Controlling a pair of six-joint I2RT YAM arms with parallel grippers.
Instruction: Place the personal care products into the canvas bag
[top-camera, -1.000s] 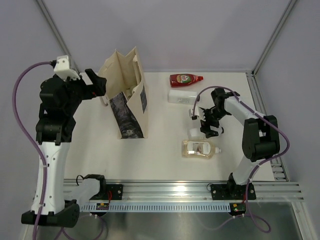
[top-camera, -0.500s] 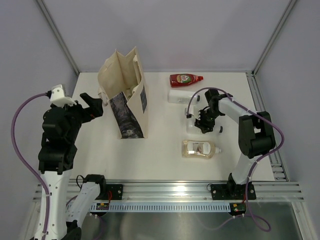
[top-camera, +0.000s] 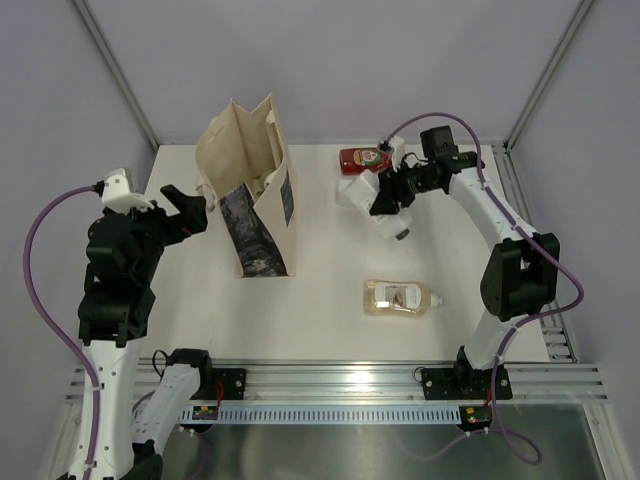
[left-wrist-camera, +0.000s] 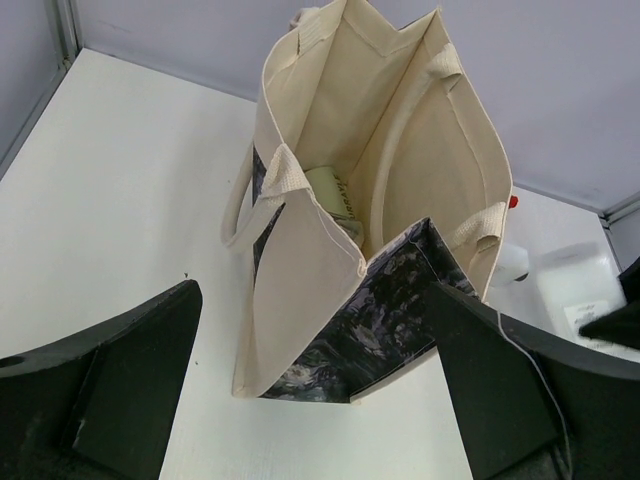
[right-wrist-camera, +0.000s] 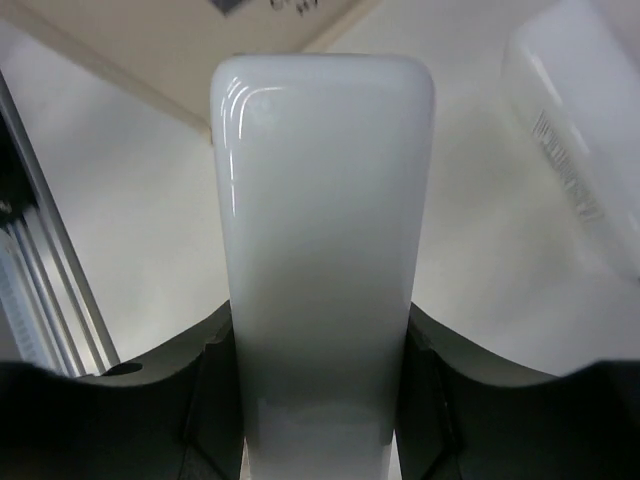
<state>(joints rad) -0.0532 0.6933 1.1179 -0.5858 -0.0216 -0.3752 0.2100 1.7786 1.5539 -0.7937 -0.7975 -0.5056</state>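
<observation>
The canvas bag (top-camera: 250, 190) stands left of centre in the top view, with an inner bottle (left-wrist-camera: 330, 192) lying in it. Right of the bag, a rear bottle (top-camera: 372, 158) lies toward the frame's top, and a second bottle (top-camera: 352, 192) lies just below it. The right gripper (top-camera: 388, 200) holds a third bottle (right-wrist-camera: 320, 230) beside those. A near bottle (top-camera: 400, 297) lies lower, well apart.

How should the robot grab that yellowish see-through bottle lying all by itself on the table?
Probably from straight above, pinching across the middle of the clear amber bottle. It lies flat on its side on the table, cap pointing right, with bare space all round. Both long sides are free for the fingers, and the body is wider than the small cap end.
</observation>
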